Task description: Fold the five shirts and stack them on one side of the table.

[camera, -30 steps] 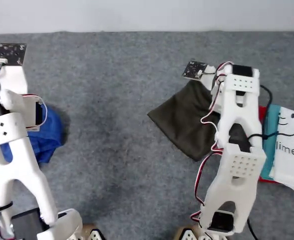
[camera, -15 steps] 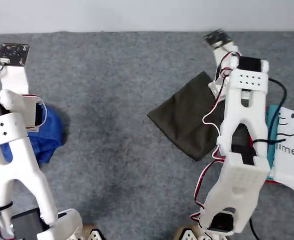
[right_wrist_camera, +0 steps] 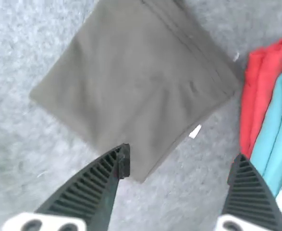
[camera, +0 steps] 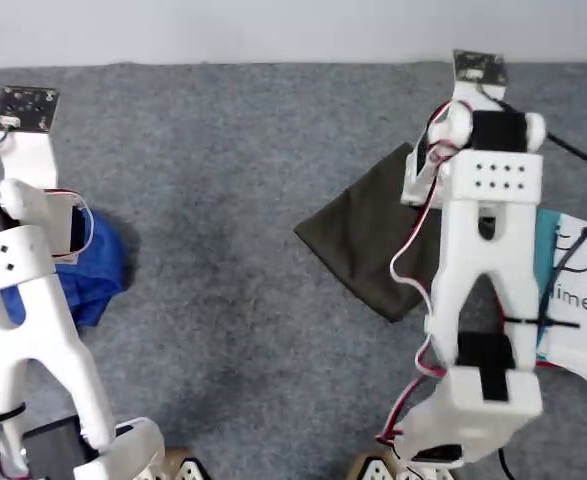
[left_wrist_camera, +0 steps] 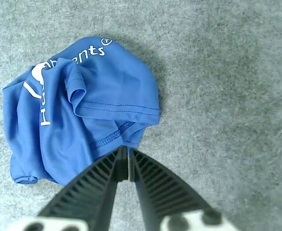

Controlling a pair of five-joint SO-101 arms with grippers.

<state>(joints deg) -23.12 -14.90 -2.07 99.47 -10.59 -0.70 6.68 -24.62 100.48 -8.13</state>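
A dark olive shirt (camera: 358,235) lies folded flat at the table's middle right; its far right part is under my right arm (camera: 483,200). In the right wrist view my right gripper (right_wrist_camera: 179,163) stands open above the olive shirt's (right_wrist_camera: 141,82) near corner, with nothing between its fingers. Beside it lies a stack with a red shirt (right_wrist_camera: 256,96), a teal shirt (right_wrist_camera: 280,130) and a white printed shirt (camera: 583,290). A crumpled blue shirt (left_wrist_camera: 83,101) lies at the left (camera: 93,270). My left gripper (left_wrist_camera: 128,159) is shut, its tips at the blue shirt's hem.
Grey carpet-like cloth (camera: 233,150) covers the table, with open room in the middle and along the back. The two arms' bases (camera: 123,450) stand at the near edge.
My right arm has lifted, turned and opened its gripper, staying over the olive shirt. The left arm and the shirts have not moved.
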